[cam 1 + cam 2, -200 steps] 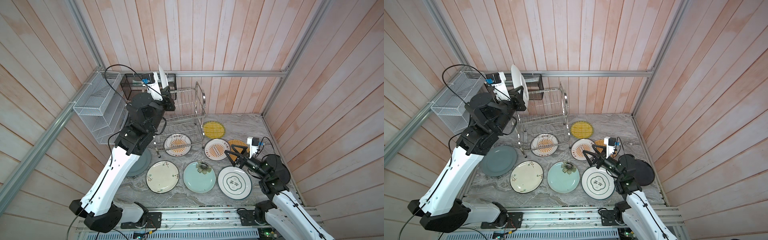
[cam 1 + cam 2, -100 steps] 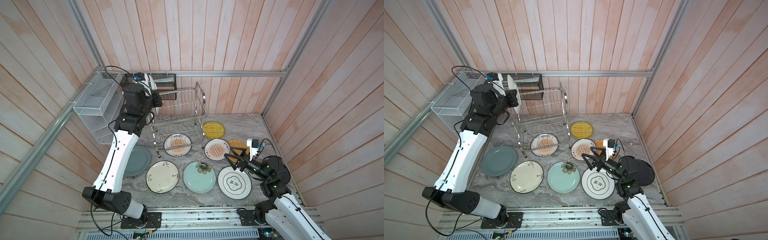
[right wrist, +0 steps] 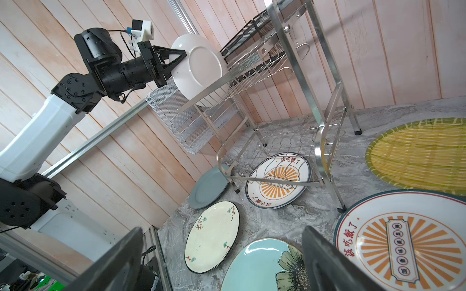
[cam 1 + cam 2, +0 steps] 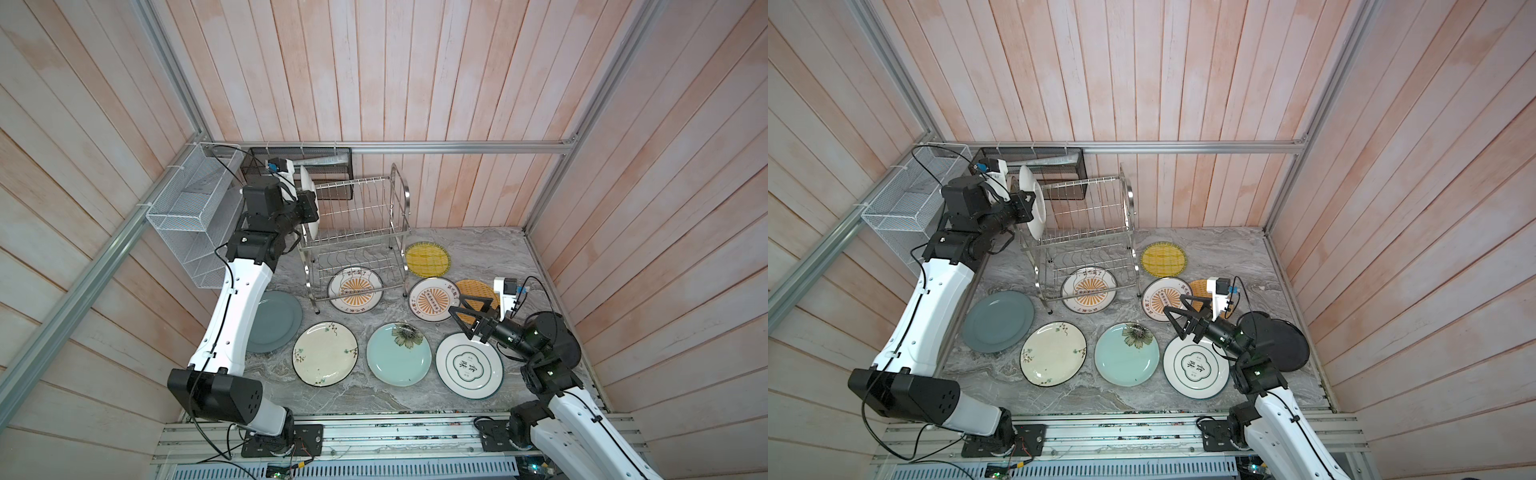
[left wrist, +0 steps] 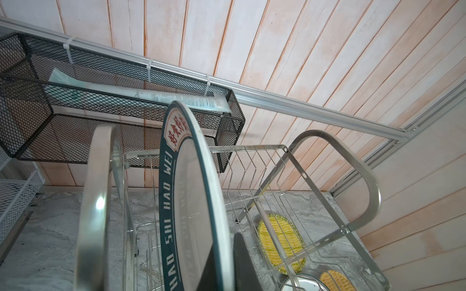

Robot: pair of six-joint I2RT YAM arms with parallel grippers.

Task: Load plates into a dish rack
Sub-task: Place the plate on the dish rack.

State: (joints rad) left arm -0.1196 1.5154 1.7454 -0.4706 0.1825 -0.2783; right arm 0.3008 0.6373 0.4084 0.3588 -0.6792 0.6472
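Above the grey marbled tabletop [image 4: 478, 249], plank walls [image 4: 374, 83] around, the left pincer [image 4: 312, 206] is grasping a plate [image 3: 199, 65]; the right pincer [image 4: 457, 322] is hanging released.

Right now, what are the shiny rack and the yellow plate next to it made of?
The dish rack looks like polished steel wire and tubing: silvery, with bright mirror-like glints. The yellow plate shows a woven basket pattern, yet its surface is smooth and glossy, so probably glazed ceramic or melamine printed to look woven; I cannot tell which.
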